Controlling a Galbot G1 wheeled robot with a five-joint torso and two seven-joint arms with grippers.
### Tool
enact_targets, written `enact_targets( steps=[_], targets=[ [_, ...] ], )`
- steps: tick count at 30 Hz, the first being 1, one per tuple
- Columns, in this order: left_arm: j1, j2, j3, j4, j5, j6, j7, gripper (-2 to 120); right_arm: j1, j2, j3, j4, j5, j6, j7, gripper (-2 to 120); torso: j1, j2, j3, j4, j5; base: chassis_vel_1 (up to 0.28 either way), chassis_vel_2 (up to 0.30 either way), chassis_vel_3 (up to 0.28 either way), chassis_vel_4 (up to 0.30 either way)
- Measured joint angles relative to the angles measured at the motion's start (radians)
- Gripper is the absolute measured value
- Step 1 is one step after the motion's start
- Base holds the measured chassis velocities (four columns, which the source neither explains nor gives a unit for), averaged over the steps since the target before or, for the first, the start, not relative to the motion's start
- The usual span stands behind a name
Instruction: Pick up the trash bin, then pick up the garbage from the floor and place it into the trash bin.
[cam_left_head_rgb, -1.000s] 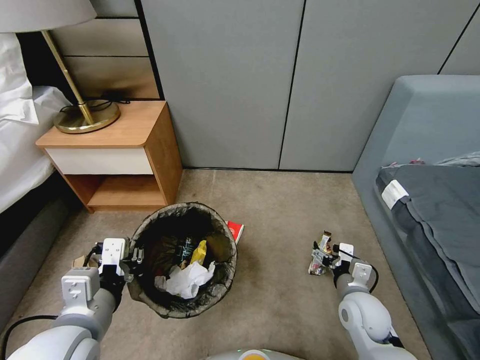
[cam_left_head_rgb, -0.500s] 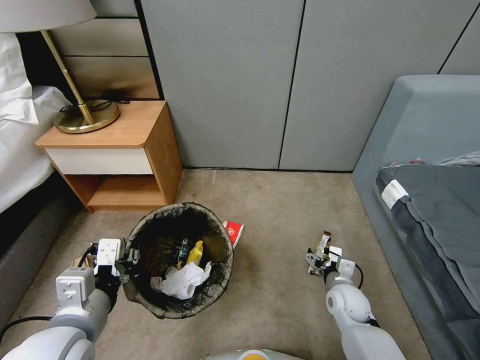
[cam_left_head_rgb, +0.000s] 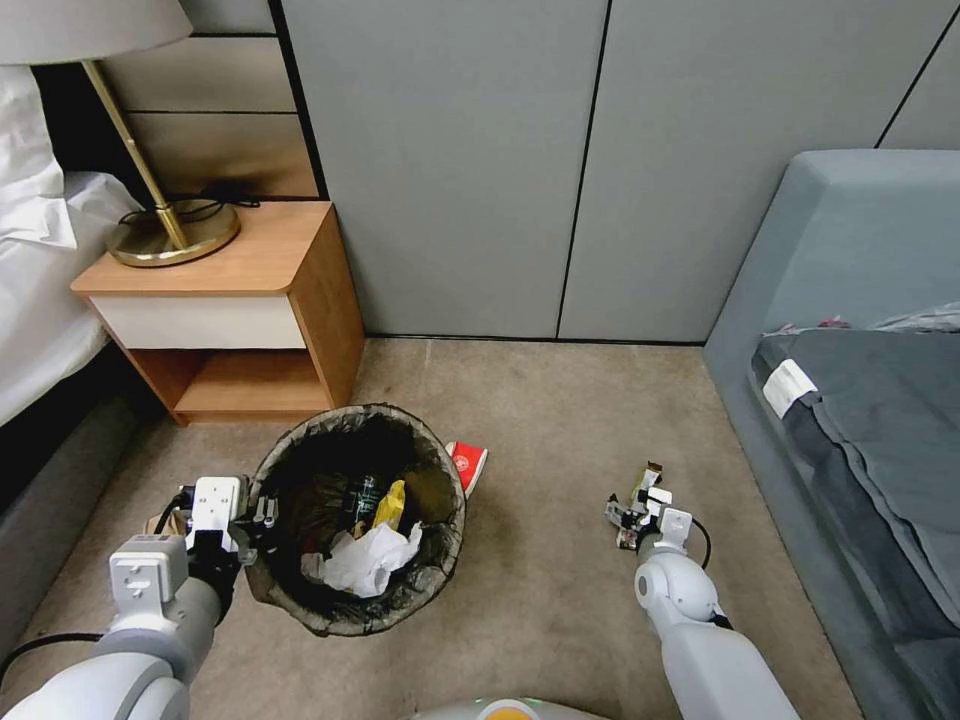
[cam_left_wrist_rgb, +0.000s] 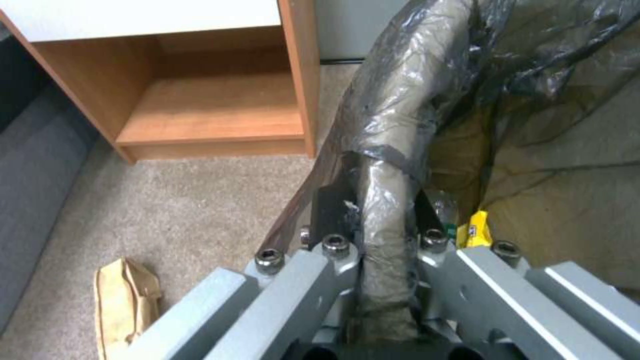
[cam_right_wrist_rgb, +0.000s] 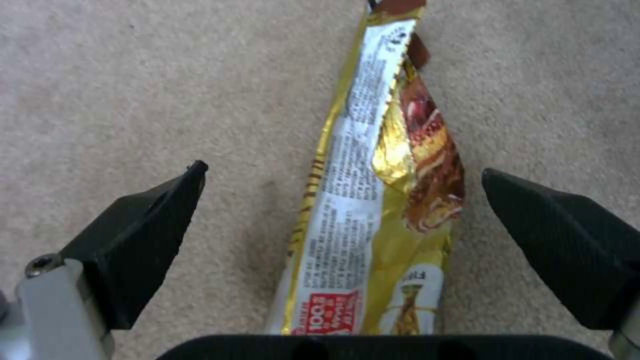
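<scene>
Your left gripper is clamped on the trash bin rim, and the wrist view shows the crinkly dark bag pinched over it, plus a brown paper bag on the carpet beside the bin. The right wrist view gives you the glossy gold wrapper lying flat between the wide-open right gripper fingers (nothing held yet). From the head view it's just small litter right of the bin.

Bare carpet open between trash bin on the left and gold wrapper on the right, nightstand close behind the bin, grey sofa walling the right, panelled wall closing the far side
</scene>
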Motion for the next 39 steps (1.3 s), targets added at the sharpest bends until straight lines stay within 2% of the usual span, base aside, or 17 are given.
enact_targets(
  steps=[27, 31, 38, 39],
  targets=[
    [0.001, 0.004, 0.003, 0.0, 0.001, 0.001, 0.002, 1, 0.016, 0.018, 0.007, -0.084, 0.028, -0.001, 0.015, 100, 0.0, 0.0, 0.0, 0.0, 0.0, 0.0, 0.0, 0.0, 0.0],
    [0.0, 0.006, 0.003, 0.0, 0.001, 0.001, 0.002, 1, 0.019, 0.023, 0.009, -0.099, 0.031, 0.005, 0.014, 91, 0.0, 0.0, 0.0, -0.0001, -0.0002, 0.0, 0.0, 0.0, 0.0],
    [-0.003, 0.007, 0.002, 0.0, -0.001, 0.002, 0.003, 1, 0.019, 0.024, 0.013, -0.101, 0.031, 0.017, -0.003, 61, 0.0, 0.0, 0.0, -0.0007, -0.0008, 0.0, 0.0, 0.0, 0.0],
    [-0.003, 0.007, 0.002, 0.0, -0.001, 0.002, 0.003, 1, 0.019, 0.024, 0.013, -0.101, 0.031, 0.017, -0.003, 61, 0.0, 0.0, 0.0, -0.0007, -0.0008, 0.0, 0.0, 0.0, 0.0]
  ],
)
